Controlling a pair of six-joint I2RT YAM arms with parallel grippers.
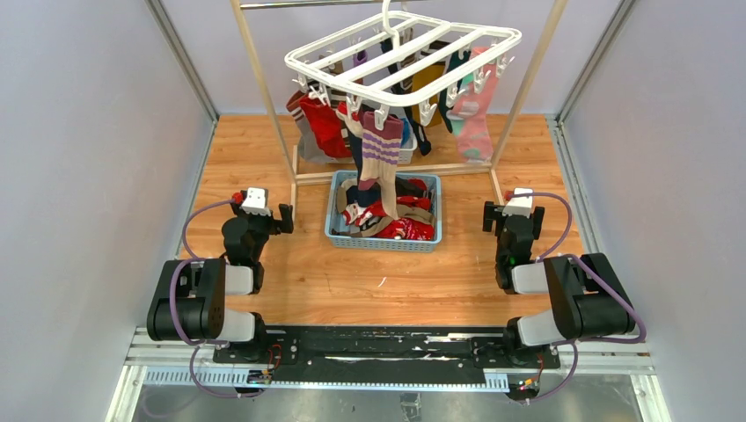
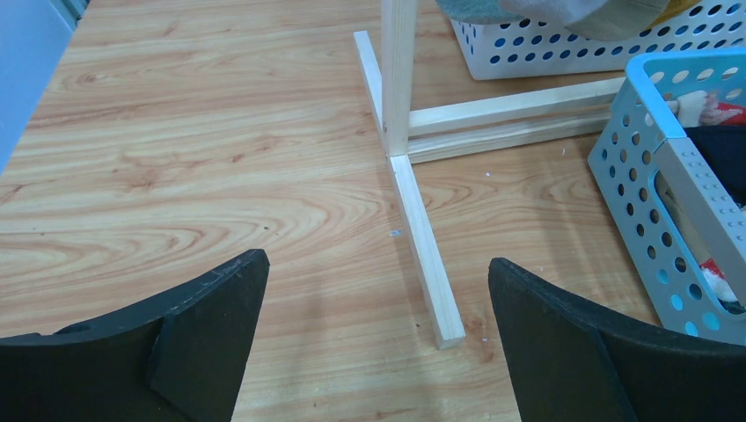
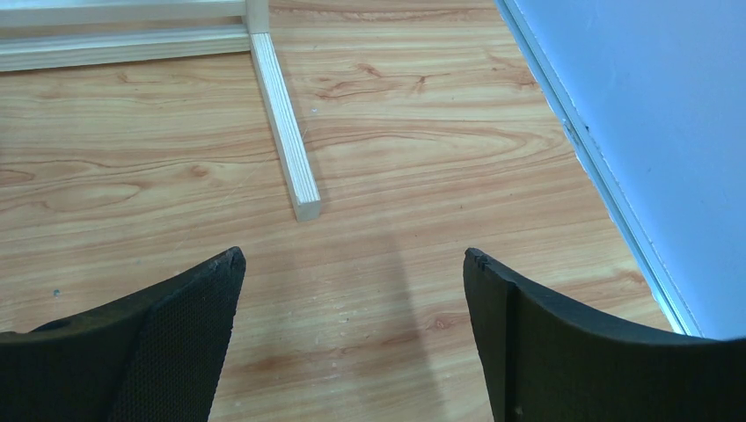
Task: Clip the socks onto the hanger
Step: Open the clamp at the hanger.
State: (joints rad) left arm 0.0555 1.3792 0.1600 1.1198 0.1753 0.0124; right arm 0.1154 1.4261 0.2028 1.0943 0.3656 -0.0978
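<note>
Fingers of the left gripper stand wide apart and hold nothing above the light wooden tabletop, and the right gripper is likewise spread and empty. Loose socks lie heaped in the blue perforated plastic basket between the arms. The white plastic rectangular hanger hangs above it, with several socks already clipped. Fetching one sock looks like the step in hand: pinch a single cuff from the heap's top, avoiding the tan purple-striped sock dangling into the basket.

Blue perforated basket mid-table, wooden rail stand just beyond, white perforated basket under it, wood-grain table.
</note>
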